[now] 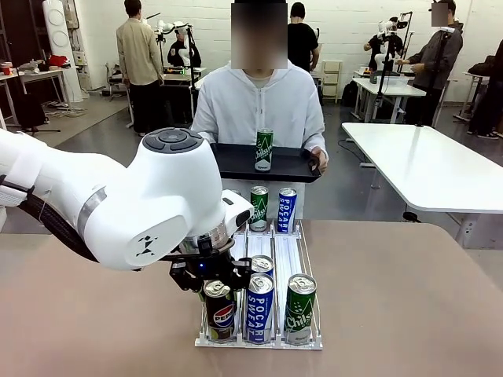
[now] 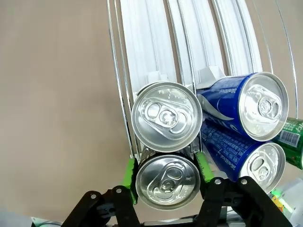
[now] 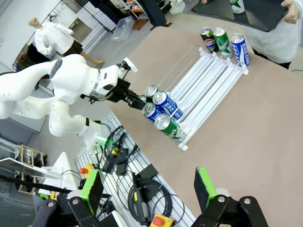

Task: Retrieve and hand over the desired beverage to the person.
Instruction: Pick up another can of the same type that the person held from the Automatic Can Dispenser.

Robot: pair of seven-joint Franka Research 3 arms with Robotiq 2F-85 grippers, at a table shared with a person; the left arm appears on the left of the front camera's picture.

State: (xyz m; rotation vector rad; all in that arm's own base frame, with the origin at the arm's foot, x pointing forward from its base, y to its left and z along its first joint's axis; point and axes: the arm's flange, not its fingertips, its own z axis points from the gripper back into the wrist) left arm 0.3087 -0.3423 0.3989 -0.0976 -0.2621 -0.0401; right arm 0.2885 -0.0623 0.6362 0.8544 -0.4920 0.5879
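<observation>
The left gripper (image 2: 167,176) has its fingers (image 2: 129,174) clamped on the Pepsi can (image 1: 221,311) in the rack's (image 1: 292,248) front row; the person's (image 1: 259,106) tray (image 1: 236,161) carries one green can (image 1: 264,149). Right gripper (image 3: 149,189) fingers stand apart.

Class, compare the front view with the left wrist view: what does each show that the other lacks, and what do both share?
Front view alone: the person holding a black tray that carries a green can, plus two cans at the rack's far end.

Left wrist view alone: the green pads pressed against both sides of the Pepsi can's top, seen from above.

Both: the left gripper shut on the Pepsi can, the blue Pocari Sweat can beside it, and the white rack.
</observation>
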